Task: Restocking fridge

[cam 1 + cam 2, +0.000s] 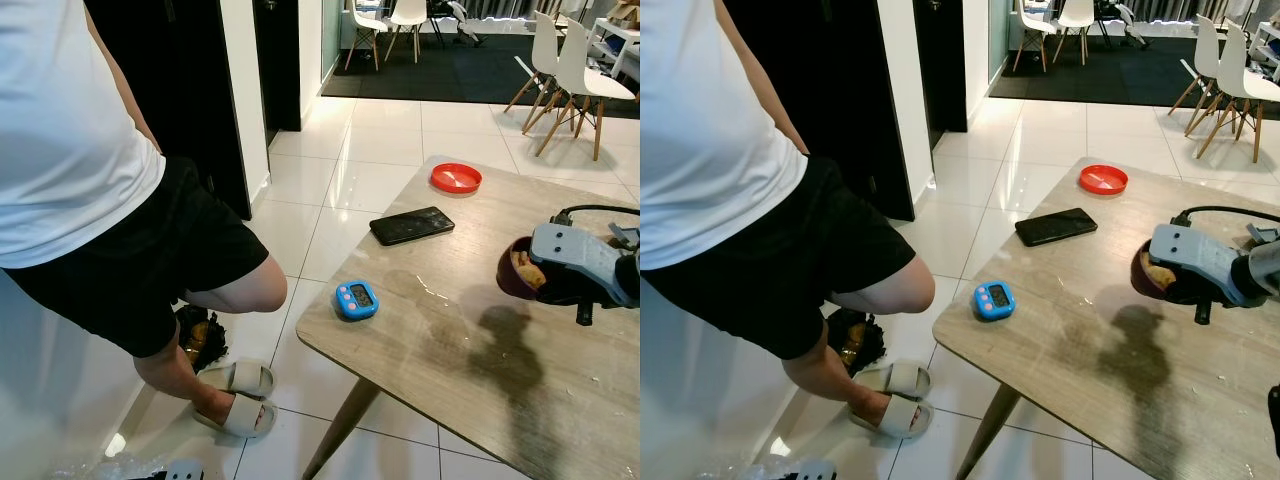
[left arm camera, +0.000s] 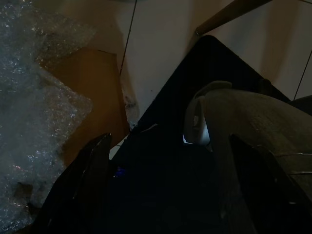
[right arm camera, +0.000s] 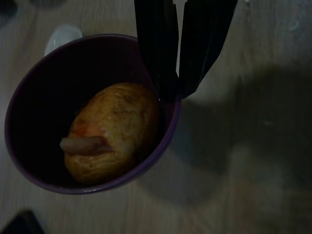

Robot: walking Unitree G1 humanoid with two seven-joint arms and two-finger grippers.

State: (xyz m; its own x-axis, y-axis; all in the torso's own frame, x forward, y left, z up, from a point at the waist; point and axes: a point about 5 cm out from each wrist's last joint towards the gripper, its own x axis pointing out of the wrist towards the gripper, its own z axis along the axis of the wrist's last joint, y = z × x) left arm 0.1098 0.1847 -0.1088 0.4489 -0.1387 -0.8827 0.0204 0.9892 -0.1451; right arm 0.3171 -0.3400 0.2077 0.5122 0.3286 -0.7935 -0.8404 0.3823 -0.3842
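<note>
My right gripper is shut on the rim of a purple bowl, one finger inside the wall and one outside. In the bowl lies a brown, potato-like piece of food with a pale strip across it. The bowl hangs tilted a little above the right side of the wooden table, over its own shadow. My left gripper hangs low near the floor, its two dark fingers spread apart with nothing between them.
A person in a white shirt and black shorts stands close on the left, wearing slippers. On the table lie a blue timer, a black phone and a red dish. Bubble wrap lies on the floor.
</note>
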